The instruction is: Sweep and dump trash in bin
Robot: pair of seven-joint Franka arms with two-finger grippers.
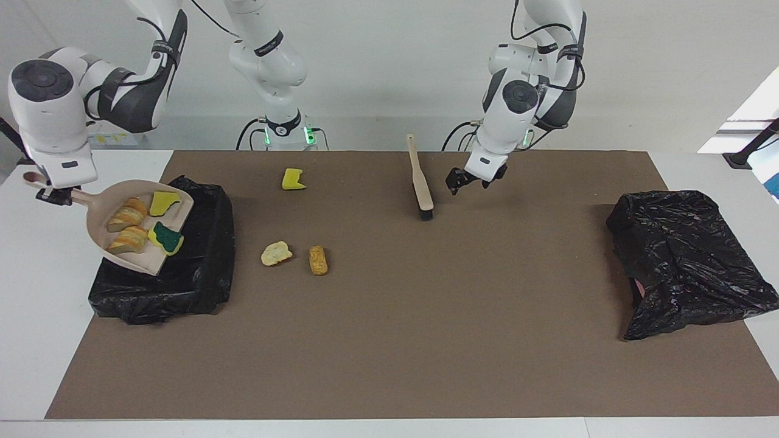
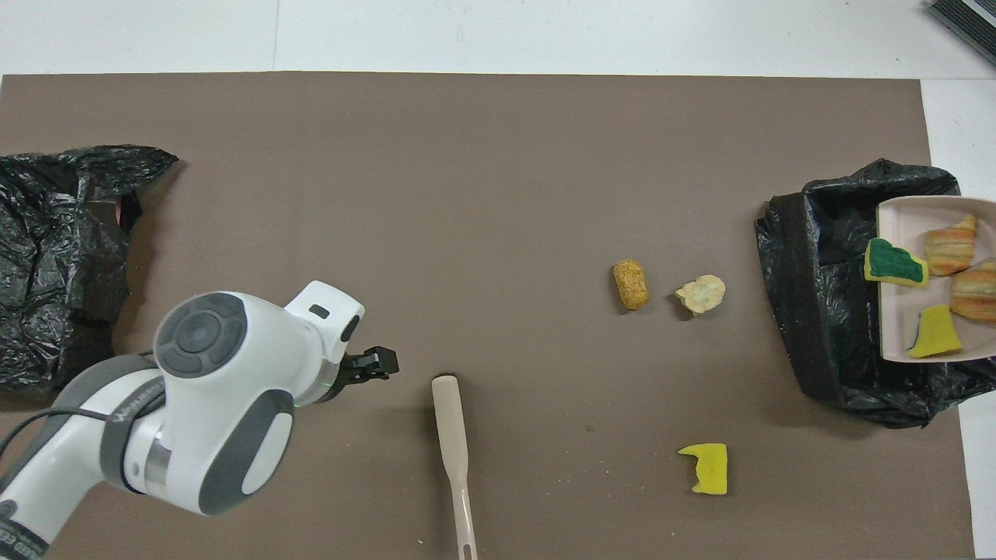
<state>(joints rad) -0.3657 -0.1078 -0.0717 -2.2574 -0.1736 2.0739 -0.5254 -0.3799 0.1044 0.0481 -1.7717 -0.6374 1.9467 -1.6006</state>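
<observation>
Right gripper (image 1: 50, 193) fingers pinch dustpan (image 1: 131, 243) handle; pan hangs tilted over black bin (image 1: 201, 267) at right arm's end of table. Pan carries two bread lumps (image 1: 126, 214) and two yellow sponge chunks (image 1: 160, 202).

Left gripper (image 1: 465, 181) fingers spread, empty, over mat beside brush (image 1: 421, 182) lying flat.

Risks:
- pan mouth sits near bin's edge; steep tip could spill pieces onto mat
- three pieces lie loose: sponge (image 1: 293, 179), pale lump (image 1: 275, 253), tan lump (image 1: 317, 260) mid-table
- sweeping needs brush regrasped

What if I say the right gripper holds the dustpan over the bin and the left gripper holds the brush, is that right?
Not quite: the left gripper is empty; the facing view shows the brush lying on the mat.
</observation>
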